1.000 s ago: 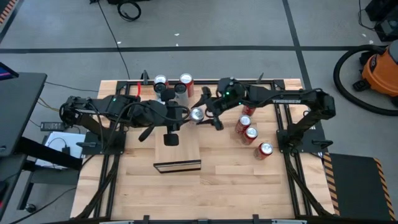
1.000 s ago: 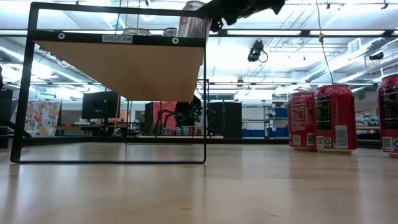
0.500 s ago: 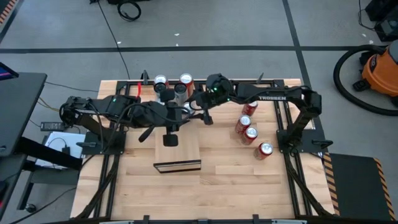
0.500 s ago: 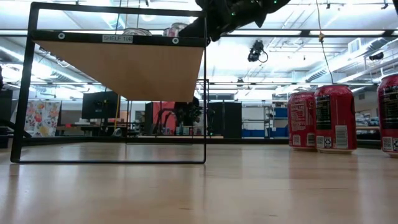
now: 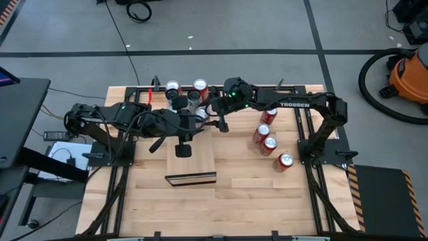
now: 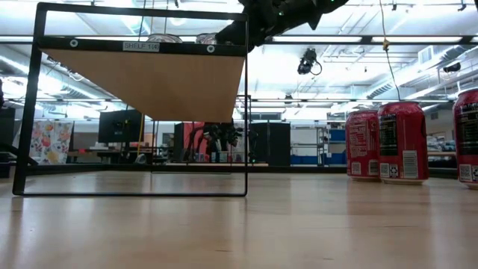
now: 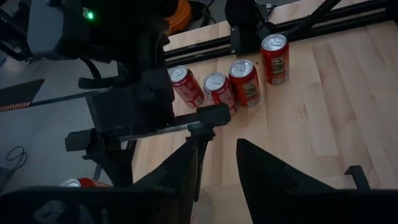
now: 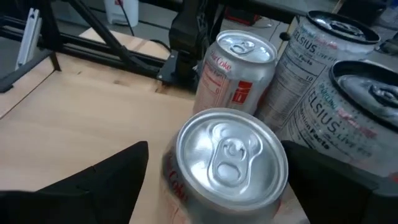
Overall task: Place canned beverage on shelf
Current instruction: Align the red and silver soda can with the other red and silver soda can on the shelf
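The shelf (image 5: 194, 164) is a pale wood slab in a black frame (image 6: 142, 46), standing on the table. At its far end stand several cans (image 5: 194, 97). A silver cola can (image 8: 227, 155) stands upright beside them, between the spread fingers of my right gripper (image 8: 216, 149), which is open. That gripper reaches in from the table's right over the shelf (image 5: 208, 112). My left gripper (image 7: 217, 165) hangs over the shelf's left side, slightly open, with nothing between its fingers. My right gripper's fingers stand level on either side of the silver can's upper wall (image 8: 180, 168). A gap shows between the can and one finger (image 8: 124, 174). Whether the other finger (image 8: 329, 180) touches the can I cannot tell.
A silver-and-red cola can (image 8: 239, 68) and two Celsius cans (image 8: 323, 56) stand close behind the silver can. Several red cans (image 5: 267, 137) stand on the table at the right, also in the low view (image 6: 402, 142). Black rails edge the table.
My right gripper has carried the silver can toward the table's left and far edge, in over the shelf. The can, which stood out above the shelf's edge in the low view, has come down beside the other cans.
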Controlling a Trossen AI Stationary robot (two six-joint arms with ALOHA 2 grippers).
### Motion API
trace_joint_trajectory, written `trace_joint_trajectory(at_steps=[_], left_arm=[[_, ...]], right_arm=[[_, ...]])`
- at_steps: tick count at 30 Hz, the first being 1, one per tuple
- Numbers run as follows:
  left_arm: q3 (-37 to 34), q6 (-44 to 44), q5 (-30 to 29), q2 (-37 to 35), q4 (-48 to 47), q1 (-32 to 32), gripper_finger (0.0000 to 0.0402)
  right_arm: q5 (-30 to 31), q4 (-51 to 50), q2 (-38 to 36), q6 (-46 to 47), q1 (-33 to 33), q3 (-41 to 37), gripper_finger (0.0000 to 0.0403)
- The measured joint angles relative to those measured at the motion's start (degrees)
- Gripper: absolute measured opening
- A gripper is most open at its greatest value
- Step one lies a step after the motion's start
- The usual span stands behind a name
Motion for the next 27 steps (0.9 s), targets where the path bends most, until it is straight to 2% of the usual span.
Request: trace_joint_trajectory(at_steps=[8,18,20,24,27], left_arm=[[0.00,-0.08,-0.01,0.00,-0.74,0.00,0.0121],[0.00,-0.58,-0.01,0.00,-1.25,-0.12,0.0121],[0.00,-0.88,-0.01,0.00,-1.27,-0.12,0.0121],[0.00,-1.29,-0.01,0.00,-1.33,-0.11,0.0121],[0.00,-1.31,-0.01,0.00,-1.53,-0.11,0.0121]], right_arm=[[0.37,-0.54,-2.99,-0.38,0.05,-0.04,0.0375],[1.03,-10.92,-6.71,-0.64,0.42,-0.51,0.0373],[1.99,-10.04,-6.75,0.01,0.42,-2.45,0.0373],[7.96,-4.46,-6.73,0.07,0.83,-8.18,0.0373],[7.91,1.09,-6.73,0.49,1.25,-11.74,0.0373]])
